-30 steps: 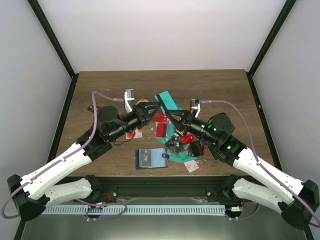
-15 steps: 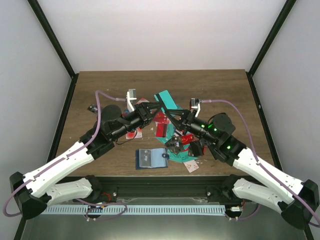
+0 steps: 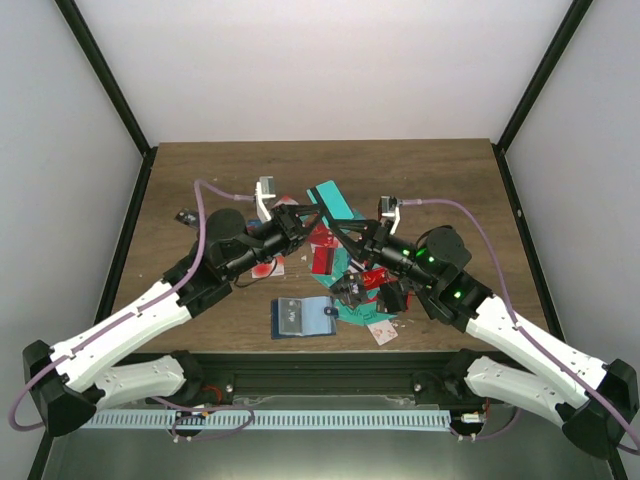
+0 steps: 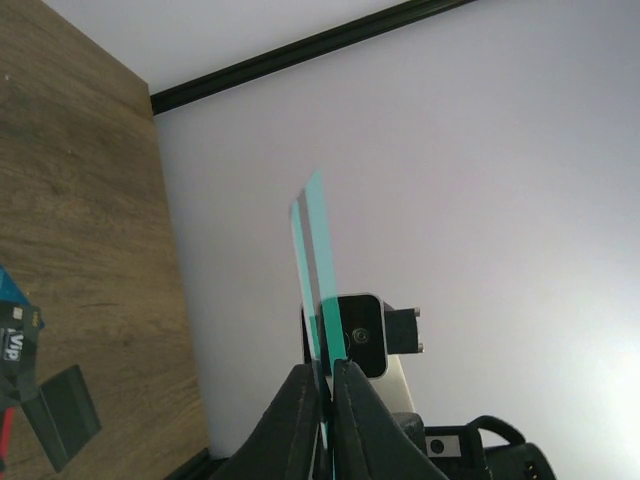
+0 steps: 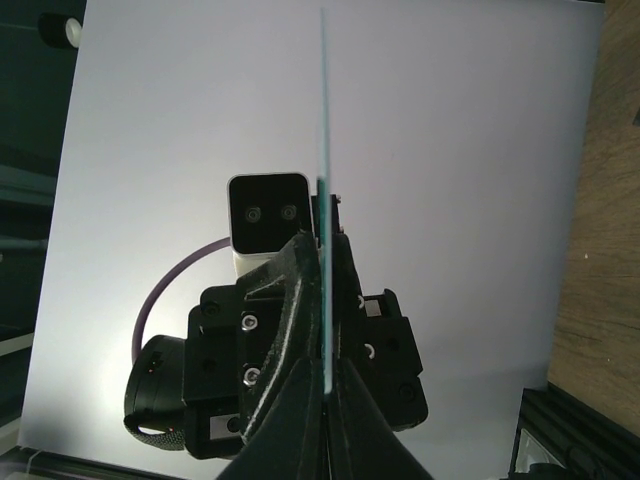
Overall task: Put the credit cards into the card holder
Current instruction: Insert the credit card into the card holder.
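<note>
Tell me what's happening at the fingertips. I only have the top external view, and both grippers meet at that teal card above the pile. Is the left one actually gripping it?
Observer: Yes. In the left wrist view the left gripper has its fingers closed on the teal card, which stands up between them.
Operator: And the right one?
Observer: The right wrist view shows the right gripper pinching what looks like the same card, seen edge-on, so both hold it.
Operator: Can you read anything on the cards below?
Observer: At the lower left edge of the left wrist view, a dark card lying on the table reads VIP.
</note>
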`<state>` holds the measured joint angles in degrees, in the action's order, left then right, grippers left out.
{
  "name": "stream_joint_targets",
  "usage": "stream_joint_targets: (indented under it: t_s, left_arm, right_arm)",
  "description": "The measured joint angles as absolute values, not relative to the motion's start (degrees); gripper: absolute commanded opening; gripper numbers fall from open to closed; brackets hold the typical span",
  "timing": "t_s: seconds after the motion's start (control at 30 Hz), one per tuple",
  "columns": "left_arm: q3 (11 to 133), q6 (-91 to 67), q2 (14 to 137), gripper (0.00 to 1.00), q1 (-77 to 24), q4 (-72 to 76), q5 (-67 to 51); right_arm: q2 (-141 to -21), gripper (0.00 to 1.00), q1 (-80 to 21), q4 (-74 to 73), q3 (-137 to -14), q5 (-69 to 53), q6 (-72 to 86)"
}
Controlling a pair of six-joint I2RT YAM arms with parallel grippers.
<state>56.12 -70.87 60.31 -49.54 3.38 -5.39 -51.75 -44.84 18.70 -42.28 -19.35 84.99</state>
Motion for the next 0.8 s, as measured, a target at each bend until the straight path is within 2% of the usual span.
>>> stream_joint_targets:
  t_s: [0.1,0.2,0.3,0.4,0.5,0.8]
  left_arm:
    - [56.1,-71.07,60.58,0.04,-49.52,3.68,-5.41]
    - [56.07,-70.94,60.6,0.04,-49.5,3.53,-5.39]
    - [56.07,-70.22,60.36,0.04,-49.5,1.98,-5.21]
    - [56.05,-68.84,58.83,0.04,-49.5,-2.42,-4.8]
    - [55.07,-67.2,55.09,0.04,-49.5,-7.46,-4.32]
    - [53.47,-61.17,46.04,0.04,-49.47,-23.03,-4.36]
  right_arm:
    - [-51.77,0.03,-44.82,18.65,-42.28,-19.55,84.99]
    - [-51.86,0.2,-44.82,18.35,-42.28,-19.77,85.08]
    - [-51.99,0.33,-44.84,16.78,-42.3,-21.56,85.14]
    - [-51.99,0.41,-44.66,13.58,-42.44,-23.94,83.33]
    - [-51.96,0.44,-43.68,8.45,-42.78,-25.93,80.18]
    - [-52.53,0.46,-40.18,-9.32,-43.51,-28.95,66.0]
